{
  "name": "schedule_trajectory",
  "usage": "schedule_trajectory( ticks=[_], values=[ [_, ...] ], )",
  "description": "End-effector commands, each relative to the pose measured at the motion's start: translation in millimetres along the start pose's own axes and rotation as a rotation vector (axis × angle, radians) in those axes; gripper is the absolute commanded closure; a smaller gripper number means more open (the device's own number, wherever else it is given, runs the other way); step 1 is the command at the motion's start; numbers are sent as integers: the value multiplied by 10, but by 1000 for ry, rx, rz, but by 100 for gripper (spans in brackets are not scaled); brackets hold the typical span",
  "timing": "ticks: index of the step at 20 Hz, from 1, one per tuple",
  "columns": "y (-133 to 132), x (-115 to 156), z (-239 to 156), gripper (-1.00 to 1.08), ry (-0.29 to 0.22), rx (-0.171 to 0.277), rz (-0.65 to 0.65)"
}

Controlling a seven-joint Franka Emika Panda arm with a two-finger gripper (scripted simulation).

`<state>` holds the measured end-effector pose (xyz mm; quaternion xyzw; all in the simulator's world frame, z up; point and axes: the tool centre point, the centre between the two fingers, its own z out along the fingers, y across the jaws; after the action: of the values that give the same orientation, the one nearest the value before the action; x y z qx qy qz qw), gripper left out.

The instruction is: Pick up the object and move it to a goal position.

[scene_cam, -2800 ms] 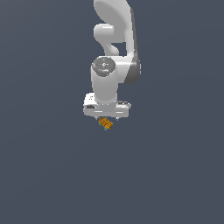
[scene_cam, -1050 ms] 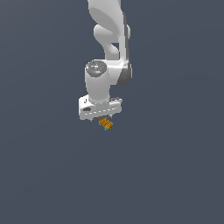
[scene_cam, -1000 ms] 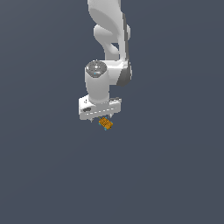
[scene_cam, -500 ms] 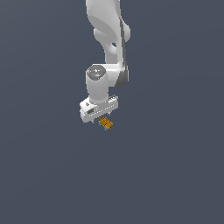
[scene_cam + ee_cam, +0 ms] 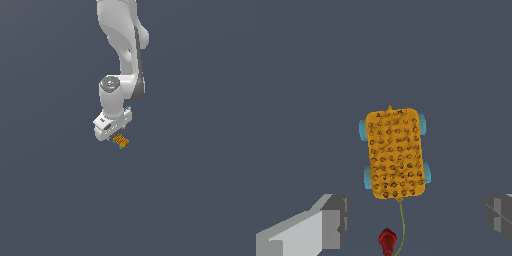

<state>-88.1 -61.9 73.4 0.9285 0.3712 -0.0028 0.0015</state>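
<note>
The object (image 5: 121,141) is a tiny orange block with a dotted grid texture and small cyan bits at its edges. It lies on the dark grey floor. In the wrist view the object (image 5: 396,153) fills the middle of the picture, lying flat and free. My white gripper (image 5: 112,133) hangs just above it, slightly toward the exterior view's left. In the wrist view my gripper (image 5: 411,220) is open, with one grey finger (image 5: 321,225) and the other finger (image 5: 501,212) spread wide. Nothing is between them, and the block sits beyond the fingertips, untouched.
A small red knob (image 5: 387,241) with a thin yellowish cord running up to the block shows in the wrist view. The white arm (image 5: 122,40) rises behind the gripper. All around is plain dark grey floor (image 5: 200,190).
The hand has turned about its own axis and shifted slightly to the exterior view's left. The orange block has stayed where it was.
</note>
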Motion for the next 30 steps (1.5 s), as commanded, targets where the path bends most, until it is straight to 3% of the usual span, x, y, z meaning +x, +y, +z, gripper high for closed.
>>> schedule_trajectory(
  ticks=[1,14,30],
  values=[
    [-27,-26,33,-92,3,0,-39],
    [-65,-66,105,-92,6,1,-89],
    [-71,-68,583,-92,6,0,-93]
  ],
)
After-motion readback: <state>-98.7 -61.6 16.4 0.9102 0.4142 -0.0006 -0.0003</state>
